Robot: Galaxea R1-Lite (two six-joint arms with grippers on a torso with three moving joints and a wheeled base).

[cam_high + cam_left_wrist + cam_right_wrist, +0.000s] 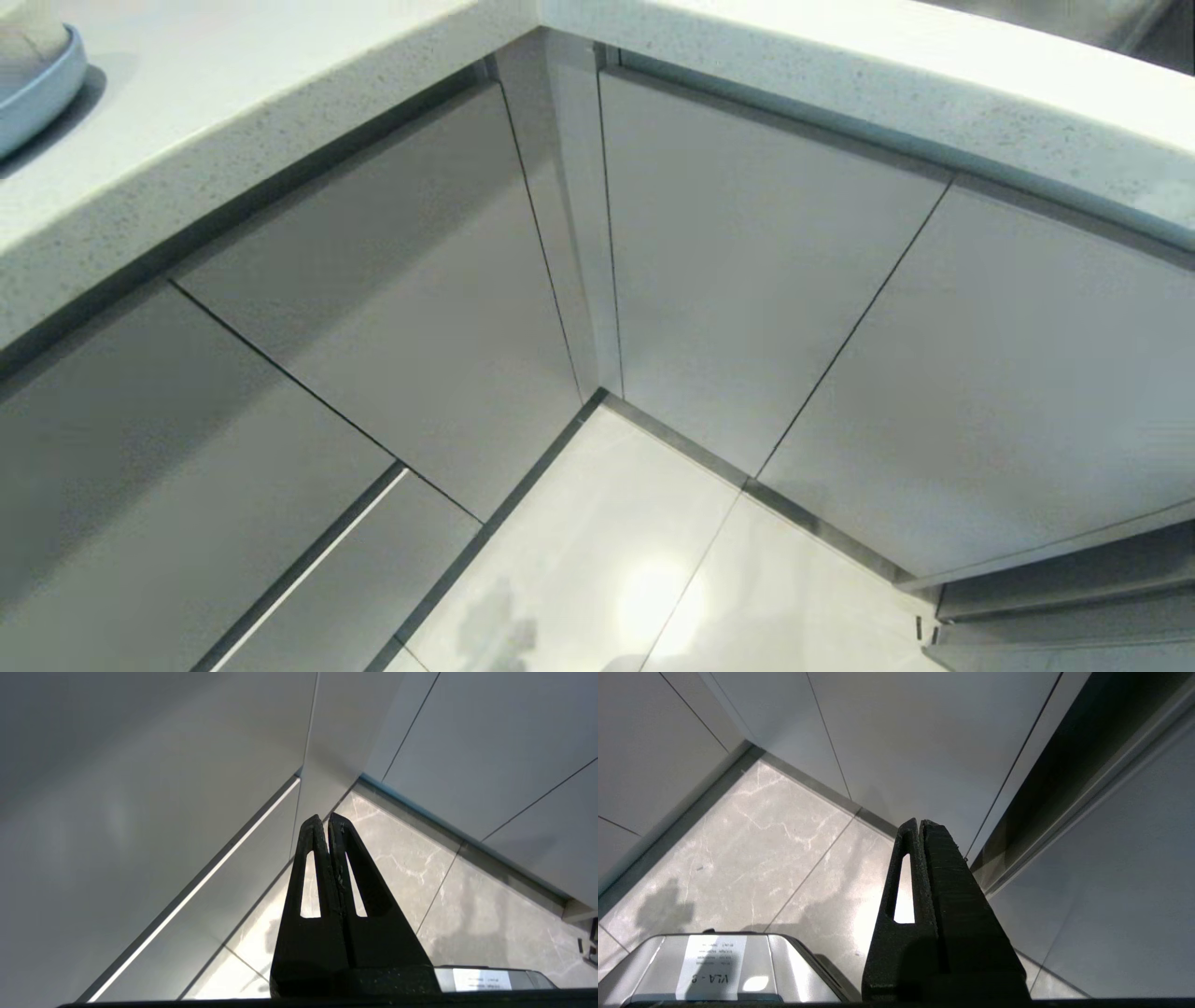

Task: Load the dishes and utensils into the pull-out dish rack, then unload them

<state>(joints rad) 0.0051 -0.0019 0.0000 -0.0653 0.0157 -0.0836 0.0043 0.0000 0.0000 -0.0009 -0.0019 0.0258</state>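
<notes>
At the far left of the head view, a light-blue plate (45, 91) sits on the countertop with a cream-white thing (26, 37) resting in it, both cut off by the picture's edge. The utensils are out of view. No wire basket of the pull-out dish rack shows, only flat pale cabinet fronts. My left gripper (325, 820) hangs shut and empty over the floor near the cabinet corner. Further right, beside a cabinet panel, my right gripper (919, 823) is also shut and empty. Neither arm appears in the head view.
A speckled white countertop (280, 112) wraps round an inner corner above pale cabinet fronts (747, 280). Glossy floor tiles (597, 560) lie below. A dark gap (1064, 765) runs beside one panel near my right gripper. My base's grey housing (714, 966) sits low.
</notes>
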